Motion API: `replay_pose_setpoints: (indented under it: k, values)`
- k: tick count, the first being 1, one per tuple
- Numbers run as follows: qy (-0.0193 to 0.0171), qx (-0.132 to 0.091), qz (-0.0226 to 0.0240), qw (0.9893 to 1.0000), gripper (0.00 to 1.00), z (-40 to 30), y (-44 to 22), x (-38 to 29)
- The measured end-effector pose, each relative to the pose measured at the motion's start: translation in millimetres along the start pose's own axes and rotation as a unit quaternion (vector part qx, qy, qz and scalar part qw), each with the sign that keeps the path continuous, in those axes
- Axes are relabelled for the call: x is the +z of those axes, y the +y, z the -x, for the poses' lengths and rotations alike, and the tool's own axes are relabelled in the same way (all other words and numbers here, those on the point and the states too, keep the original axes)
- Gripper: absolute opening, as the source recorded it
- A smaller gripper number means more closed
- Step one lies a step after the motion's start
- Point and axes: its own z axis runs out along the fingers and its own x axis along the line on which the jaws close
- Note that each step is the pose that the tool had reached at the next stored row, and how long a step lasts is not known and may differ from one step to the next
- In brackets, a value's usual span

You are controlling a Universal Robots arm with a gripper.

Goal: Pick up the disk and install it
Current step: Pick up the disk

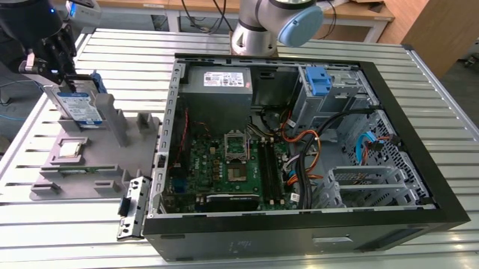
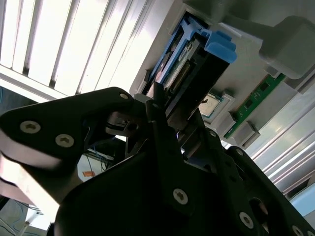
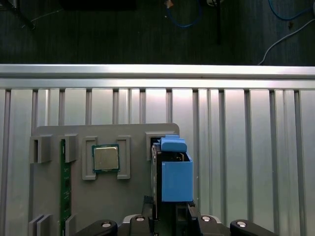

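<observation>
Here the pick-up step is in hand. The black two-fingered gripper [image 1: 69, 83] sits over the flat silver-grey hard drive with a white-and-blue label and blue plastic carrier, the disk [image 1: 80, 109]. The disk stands upright on its edge in a slot at the far corner of the grey plastic parts fixture [image 1: 101, 151]. That fixture rests near the slatted aluminium table's [image 1: 75, 246] edge at the exterior view's left, just beside the open black computer case [image 1: 299, 232].

In both wrist views the jaws stand one on each face of the drive's upper end. They look pressed together on it, though the contact itself is partly shadowed. The drive's lower end seems to be seated in the slot, so the lift is judged not yet made.

A small square silver chip [image 3: 106, 158] and a green memory strip [image 3: 62, 187] lie in their own recesses of the same fixture, near the disk but apart from it. Inside the case, a tall blue plastic bracket [image 1: 320, 84] stands at the far corner by the drive bays.

Any lift from here calls for a firm grip. It also calls for a straight pull along the slot, so the carrier's end tabs clear the fixture walls without tilting the drive.
</observation>
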Motion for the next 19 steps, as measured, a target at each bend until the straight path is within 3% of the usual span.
replay_pose_setpoints:
  k: [19]
  values:
    - [0.0000, 0.000, 0.0000, 1.0000, 0.35, 0.2, 0.2, -4.2]
